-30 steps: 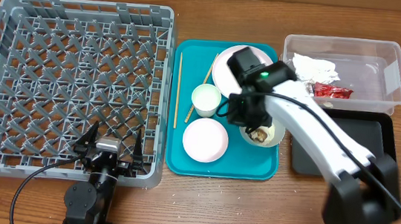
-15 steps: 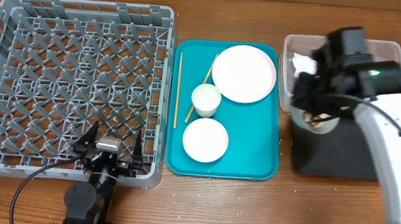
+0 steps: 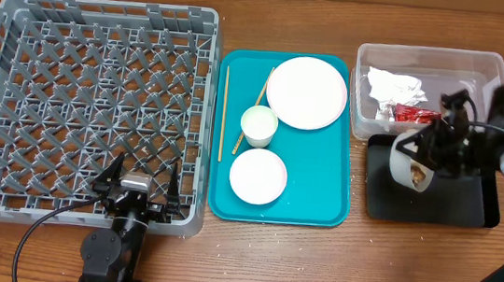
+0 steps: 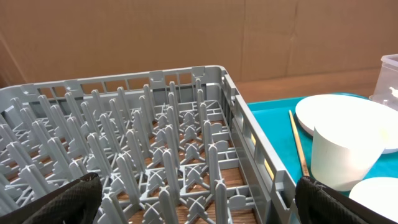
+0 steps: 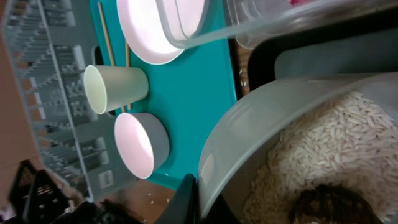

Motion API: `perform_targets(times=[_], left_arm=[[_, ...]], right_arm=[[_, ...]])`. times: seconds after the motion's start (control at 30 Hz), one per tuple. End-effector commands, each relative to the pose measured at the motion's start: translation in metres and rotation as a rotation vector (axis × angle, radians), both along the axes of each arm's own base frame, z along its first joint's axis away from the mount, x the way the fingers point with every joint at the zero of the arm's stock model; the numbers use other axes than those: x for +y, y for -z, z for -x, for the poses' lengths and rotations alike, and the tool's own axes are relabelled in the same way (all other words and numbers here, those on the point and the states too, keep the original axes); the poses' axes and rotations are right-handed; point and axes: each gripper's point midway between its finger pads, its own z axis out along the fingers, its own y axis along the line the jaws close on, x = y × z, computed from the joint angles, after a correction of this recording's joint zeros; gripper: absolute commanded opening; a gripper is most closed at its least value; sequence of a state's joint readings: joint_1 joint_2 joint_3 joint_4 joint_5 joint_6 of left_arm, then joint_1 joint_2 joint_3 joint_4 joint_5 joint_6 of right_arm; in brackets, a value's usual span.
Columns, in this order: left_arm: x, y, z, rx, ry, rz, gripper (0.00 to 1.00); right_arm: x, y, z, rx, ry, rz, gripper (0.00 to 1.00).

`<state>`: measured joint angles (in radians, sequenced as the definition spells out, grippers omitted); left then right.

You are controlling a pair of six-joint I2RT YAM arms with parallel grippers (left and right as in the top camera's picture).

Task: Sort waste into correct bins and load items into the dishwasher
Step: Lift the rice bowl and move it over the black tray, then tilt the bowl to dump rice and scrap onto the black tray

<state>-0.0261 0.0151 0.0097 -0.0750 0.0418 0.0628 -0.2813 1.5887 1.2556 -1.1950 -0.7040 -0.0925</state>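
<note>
Since a second ago the right arm has carried the bowl (image 3: 411, 163) off the teal tray (image 3: 320, 205) and swung it rightward. It now hangs tipped on its side above the black tray (image 3: 452, 204). The right end effector (image 3: 434, 146) is clamped on the bowl's rim. The right wrist view shows rice (image 5: 323, 143) and a brown lump (image 5: 329, 205) still inside, so the emptying looks barely begun.

To do this well, I would roll the mouth further down over the middle of the black tray, with the rim low and inside its walls so grains do not bounce out. A gentle shake may be needed, since the lump could cling. The grip on the rim should stay firm, as the glazed bowl looks slippery.

The napkin (image 3: 394, 84) and red wrapper (image 3: 414, 113) already lie in the clear tub (image 3: 470, 75) just behind. On the teal tray remain the large plate (image 3: 306, 92), the cup (image 3: 258, 125), the small bowl (image 3: 258, 176) and the chopsticks (image 3: 223, 110).

The left end effector (image 3: 137, 188) rests with fingers spread wide and holding nothing, at the near wall of the grey rack (image 3: 87, 105), which has no dishes in it yet.

All of this sits on a brown wooden worktop (image 3: 313, 270), with a few white specks scattered near the trays. Behind the rack, the left wrist view shows a plain brown board wall (image 4: 186, 31).
</note>
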Motion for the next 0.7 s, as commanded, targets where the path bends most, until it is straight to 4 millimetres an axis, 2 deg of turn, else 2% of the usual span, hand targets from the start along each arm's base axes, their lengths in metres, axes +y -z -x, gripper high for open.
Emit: perform_targets(times=[0.0, 0.23, 0.33, 0.47, 0.67], left_arm=[[0.001, 0.001, 0.0, -0.004, -0.001, -0.012, 1.0], [0.001, 0.001, 0.0, -0.004, -0.001, -0.012, 1.0], [0.001, 0.001, 0.0, -0.004, -0.001, -0.012, 1.0], [0.001, 0.001, 0.0, -0.004, -0.001, -0.012, 1.0], [0.001, 0.001, 0.0, -0.004, -0.001, -0.012, 1.0]], right_arm=[[-0.003, -0.012, 0.001, -0.109, -0.015, -0.14, 0.04], [-0.032, -0.015, 0.008, -0.238, 0.109, -0.344, 0.04], [-0.042, -0.008, 0.012, -0.292, 0.169, -0.412, 0.04], [-0.041, 0.001, 0.018, -0.338, 0.174, -0.445, 0.04], [-0.034, -0.004, 0.022, -0.445, 0.129, -0.483, 0.04]])
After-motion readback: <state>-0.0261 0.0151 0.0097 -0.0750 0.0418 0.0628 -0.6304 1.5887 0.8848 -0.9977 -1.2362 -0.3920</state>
